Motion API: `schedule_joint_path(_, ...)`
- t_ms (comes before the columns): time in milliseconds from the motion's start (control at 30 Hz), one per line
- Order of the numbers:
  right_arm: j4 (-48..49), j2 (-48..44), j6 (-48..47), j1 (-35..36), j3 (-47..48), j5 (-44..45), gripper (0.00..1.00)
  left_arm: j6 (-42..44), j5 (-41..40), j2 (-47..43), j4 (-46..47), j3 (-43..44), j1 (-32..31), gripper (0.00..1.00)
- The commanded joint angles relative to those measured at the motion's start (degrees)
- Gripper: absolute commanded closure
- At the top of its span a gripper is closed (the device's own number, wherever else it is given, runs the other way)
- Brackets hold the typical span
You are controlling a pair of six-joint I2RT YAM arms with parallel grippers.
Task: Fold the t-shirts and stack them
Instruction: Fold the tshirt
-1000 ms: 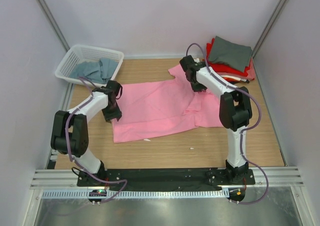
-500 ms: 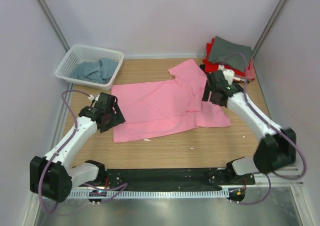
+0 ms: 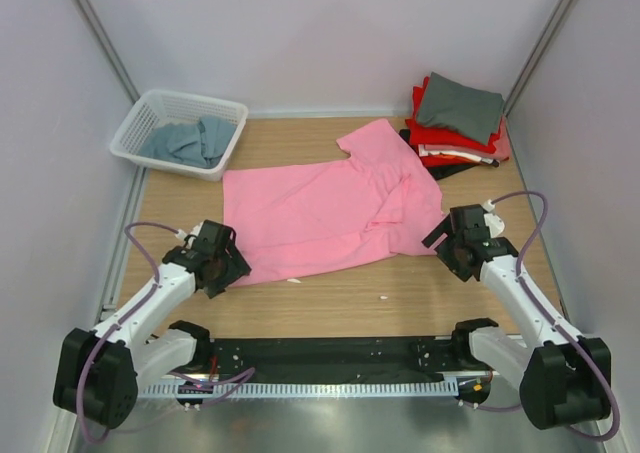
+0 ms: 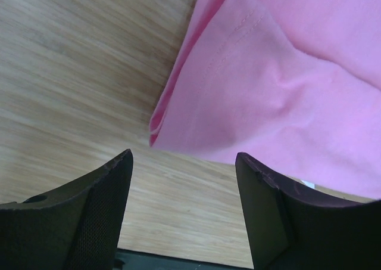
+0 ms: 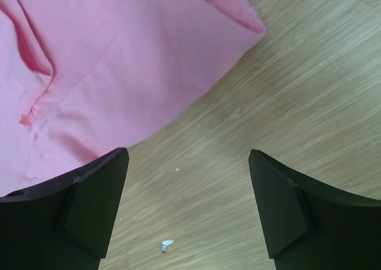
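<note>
A pink t-shirt [image 3: 320,213] lies spread on the wooden table, rumpled at its right sleeve. Its near-left corner shows in the left wrist view [image 4: 280,79], its right edge in the right wrist view [image 5: 107,61]. A stack of folded shirts [image 3: 455,123], grey over red, sits at the back right. Grey-blue shirts [image 3: 185,141] lie in the basket. My left gripper [image 3: 222,266] is open and empty just left of the pink shirt's near corner. My right gripper [image 3: 455,243] is open and empty just right of the shirt.
A white lattice basket [image 3: 150,113] stands at the back left. Small white scraps [image 3: 384,297] lie on the table near the front; one shows in the right wrist view [image 5: 166,244]. Grey walls close in the table.
Both arms have pulled back from the pink shirt toward the near edge of the table, left to the near left, right to the near right. The shirt lies released.
</note>
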Motion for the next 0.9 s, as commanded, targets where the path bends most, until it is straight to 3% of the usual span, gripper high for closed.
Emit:
schedule_joint_path(0, 6.2, 0.8, 2.6, -1.8, -0.9, 0.0, 0.12, -2.1, -1.7, -0.1, 5.3, -1.1, -0.3, 0.29)
schedule_joint_path(133, 12.6, 5.8, 1.2, -7.5, -3.3, -4.1, 0.19, -2.1, -3.0, 1.6, 7.3, -1.4, -0.3, 0.31)
schedule_joint_path(333, 16.3, 12.2, -0.3, -10.0, -3.3, -3.8, 0.30, -1.1, -4.8, 4.7, 9.4, -1.5, -0.3, 0.38)
schedule_joint_path(433, 18.0, 13.6, -0.9, -11.2, -3.9, -3.9, 0.40, -1.0, -5.2, 5.4, 11.2, -2.3, -0.3, 0.50)
schedule_joint_path(467, 18.4, 14.1, -1.3, -11.5, -4.0, -3.8, 0.43, -1.1, -5.3, 5.4, 11.6, -2.3, -0.3, 0.60)
schedule_joint_path(567, 19.7, 14.8, -2.8, -12.6, -4.1, -3.3, 0.56, 0.1, -6.3, 4.9, 12.2, -2.1, -0.3, 0.78)
schedule_joint_path(700, 20.5, 15.1, -5.0, -13.8, -3.9, -3.4, 0.90, 1.6, -9.3, 3.9, 11.1, -1.0, -0.3, 0.98)
schedule_joint_path(767, 20.6, 15.2, -5.6, -14.4, -3.8, -3.5, 0.99, 2.3, -10.2, 3.4, 10.2, 0.0, -0.3, 1.00)
schedule_joint_path(867, 19.4, 14.3, -6.5, -15.7, -3.5, -2.4, 0.99, 3.0, -11.9, 2.6, 7.8, 1.0, -0.2, 1.00)
